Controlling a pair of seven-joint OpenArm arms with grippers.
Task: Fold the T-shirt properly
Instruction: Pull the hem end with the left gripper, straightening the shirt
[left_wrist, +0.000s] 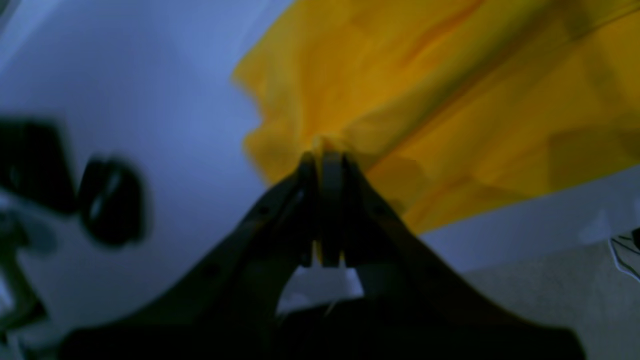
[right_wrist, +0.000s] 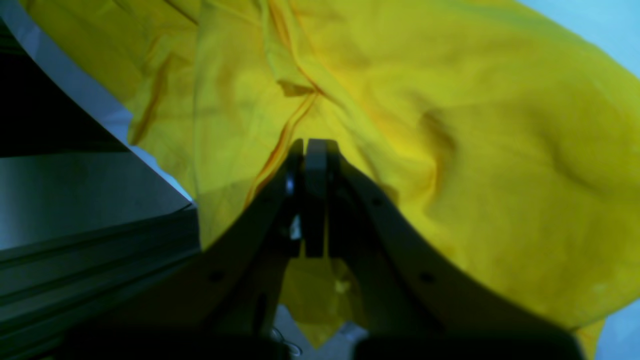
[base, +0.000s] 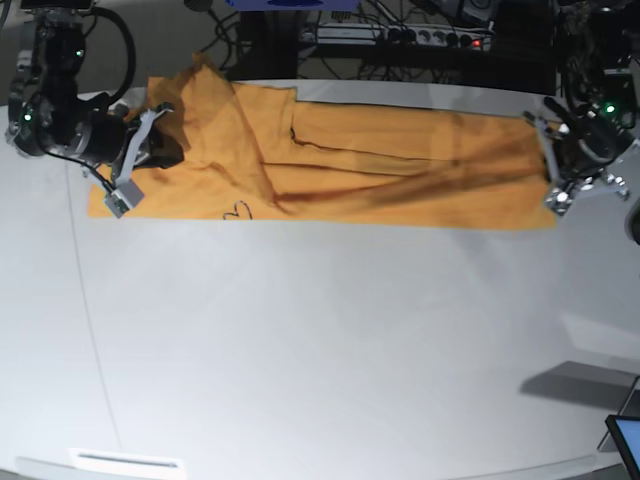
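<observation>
The orange-yellow T-shirt lies stretched in a long band across the far part of the white table, with a small dark heart mark near its front edge. My left gripper is shut on a pinch of the shirt; in the base view it holds the shirt's right end. My right gripper is shut on nothing, above the shirt; in the base view it hovers over the left end. The white tag is not visible.
Cables and a power strip run behind the table's far edge. A screen corner sits at the front right. A white strip lies at the front left edge.
</observation>
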